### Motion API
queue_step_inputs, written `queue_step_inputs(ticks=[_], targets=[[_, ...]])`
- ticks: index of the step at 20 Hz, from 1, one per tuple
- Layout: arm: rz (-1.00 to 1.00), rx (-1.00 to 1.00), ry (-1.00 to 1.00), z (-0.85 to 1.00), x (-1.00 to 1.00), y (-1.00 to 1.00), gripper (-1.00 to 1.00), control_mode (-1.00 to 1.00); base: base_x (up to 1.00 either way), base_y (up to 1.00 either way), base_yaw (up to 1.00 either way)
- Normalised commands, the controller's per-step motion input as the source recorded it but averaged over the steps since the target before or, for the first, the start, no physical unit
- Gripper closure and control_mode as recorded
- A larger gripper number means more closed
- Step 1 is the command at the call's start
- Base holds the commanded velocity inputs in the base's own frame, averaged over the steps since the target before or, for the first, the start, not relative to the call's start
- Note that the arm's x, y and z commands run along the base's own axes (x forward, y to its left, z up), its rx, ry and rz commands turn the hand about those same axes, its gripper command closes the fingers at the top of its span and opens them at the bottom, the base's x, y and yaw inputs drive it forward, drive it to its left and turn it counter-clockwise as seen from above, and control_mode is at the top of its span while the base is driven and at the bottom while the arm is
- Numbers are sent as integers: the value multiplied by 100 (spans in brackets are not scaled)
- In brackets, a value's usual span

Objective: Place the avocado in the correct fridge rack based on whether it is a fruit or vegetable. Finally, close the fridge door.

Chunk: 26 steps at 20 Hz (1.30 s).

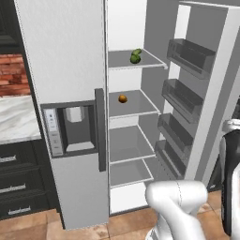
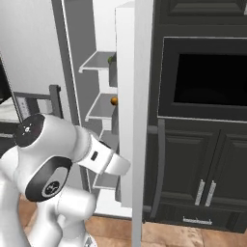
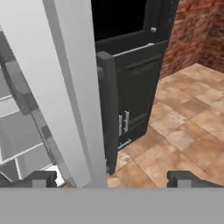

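Far left in the left base view: brick wall (image 1: 11, 75) above a marble counter (image 1: 16, 119) over dark drawers (image 1: 21, 183). Next, the shut freezer door with the dispenser panel (image 1: 70, 129) and its dark bar handle (image 1: 100, 129). Right of that, the open fridge compartment: on the top shelf (image 1: 140, 60) the avocado (image 1: 135, 58), dark green, touching a paler elongated green item (image 1: 137, 52) just behind it; on the second shelf (image 1: 136, 105) an orange ball (image 1: 123, 99), alone; two lower shelves beneath. Further right, the fridge door (image 1: 211, 89) swung wide open, four clear bins (image 1: 190, 56) stacked down its inner face. White arm (image 1: 178, 201) rising at the lower right. In the right base view, fridge door edge-on at centre, dark handle (image 2: 159, 169) on its outer side, dark oven cabinet (image 2: 207, 120) to the right. In the hand view, door's edge at left-centre, handle just beside it, tiled floor (image 3: 183, 122) and brick wall to the right. Gripper (image 3: 111, 179) low in front of the door's edge; jaws spread wide, one tip (image 3: 41, 178) at each side, holding nothing, not touching the door.
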Motion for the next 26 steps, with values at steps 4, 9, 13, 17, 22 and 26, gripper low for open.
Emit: queue_step_inputs(ticks=[4, 9, 13, 17, 22, 26], targets=[[-8, 27, -20, -3, -16, -84, -100, -100, 0, 0, 0], [-1, 32, -21, -6, 0, -79, -100, -100, 0, 0, 0], [0, 29, -15, -9, 0, -77, -100, -100, 0, 0, 0], [0, 29, -13, -10, 7, -67, -100, -100, 0, 0, 0], [1, 25, -1, -1, 36, -31, -100, -100, 0, 0, 0], [9, 16, 0, -28, 69, -2, -100, -100, 0, 0, 0]])
